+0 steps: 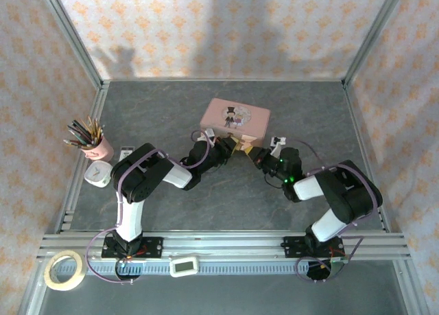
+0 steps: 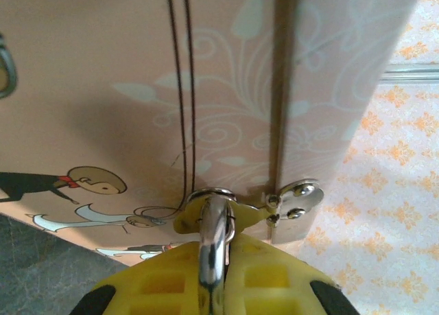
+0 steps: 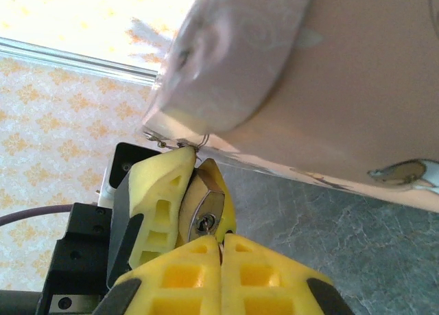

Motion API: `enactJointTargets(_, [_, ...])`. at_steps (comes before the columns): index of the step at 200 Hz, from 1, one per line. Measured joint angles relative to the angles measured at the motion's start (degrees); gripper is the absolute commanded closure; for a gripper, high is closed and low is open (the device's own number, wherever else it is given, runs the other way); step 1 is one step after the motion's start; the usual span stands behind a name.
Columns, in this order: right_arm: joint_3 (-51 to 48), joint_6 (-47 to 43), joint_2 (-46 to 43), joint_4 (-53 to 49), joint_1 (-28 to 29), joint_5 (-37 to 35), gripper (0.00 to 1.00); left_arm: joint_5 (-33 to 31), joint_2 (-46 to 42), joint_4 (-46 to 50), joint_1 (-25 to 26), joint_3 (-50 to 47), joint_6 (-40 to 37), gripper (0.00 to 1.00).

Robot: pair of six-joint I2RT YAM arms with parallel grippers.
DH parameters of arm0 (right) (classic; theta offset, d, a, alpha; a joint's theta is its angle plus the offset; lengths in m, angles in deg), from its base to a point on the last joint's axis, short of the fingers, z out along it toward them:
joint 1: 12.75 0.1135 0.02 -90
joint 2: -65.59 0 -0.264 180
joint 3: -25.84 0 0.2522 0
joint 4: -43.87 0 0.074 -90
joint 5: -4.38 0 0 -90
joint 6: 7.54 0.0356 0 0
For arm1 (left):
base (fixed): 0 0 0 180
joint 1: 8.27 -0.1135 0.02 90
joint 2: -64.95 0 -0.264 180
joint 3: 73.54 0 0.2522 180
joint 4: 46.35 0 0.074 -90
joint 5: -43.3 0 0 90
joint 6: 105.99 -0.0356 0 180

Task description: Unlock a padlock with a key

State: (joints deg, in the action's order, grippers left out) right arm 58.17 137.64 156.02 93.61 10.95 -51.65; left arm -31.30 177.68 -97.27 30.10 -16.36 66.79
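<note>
From above, the pink tin (image 1: 235, 119) is seen just past the middle of the grey surface (image 1: 309, 116). Bare room is left on both sides out to the metal frame rails, and a wide strip lies open behind it up to the papered wall. The left edge is crowded by a pink pencil cup (image 1: 99, 147) and a white clock (image 1: 98, 173), while a tape roll (image 1: 64, 269) and a small white device (image 1: 184, 265) are seen down by the near rail. The left gripper (image 1: 230, 147) and the right gripper (image 1: 255, 154) are set nose to nose right at the tin's near edge, and what sits between them is too small to be made out here. Now the left wrist: the padlock (image 2: 211, 257) is found at the tin's hasp (image 2: 296, 197). Its silvery shackle is clamped between the yellow fingers (image 2: 158, 281) of the left gripper, which is closed tight on it. The shackle's long axis is run straight away from the camera, up through the hasp ring against the tin's wall. Over to the right wrist: the padlock (image 3: 204, 219) is seen end-on, its keyhole turned towards the right gripper (image 3: 221, 260) and its shackle end aimed at the tin's corner. The right gripper's fingers are pressed together just below the keyhole, and whether anything is pinched between them cannot be told. Open grey surface is seen to the right, beneath the tin.
</note>
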Motion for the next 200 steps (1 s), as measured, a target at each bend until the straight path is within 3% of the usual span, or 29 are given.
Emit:
enactJointTargets(126, [1.4, 1.1, 1.1, -0.1, 1.9, -1.2, 1.0, -2.8, 0.0, -0.3, 0.2, 0.0, -0.3, 1.0])
enactJointTargets(200, [5.6, -3.2, 1.1, -5.4, 1.8, -0.2, 1.0, -3.9, 0.0, -4.2, -0.8, -0.9, -0.3, 1.0])
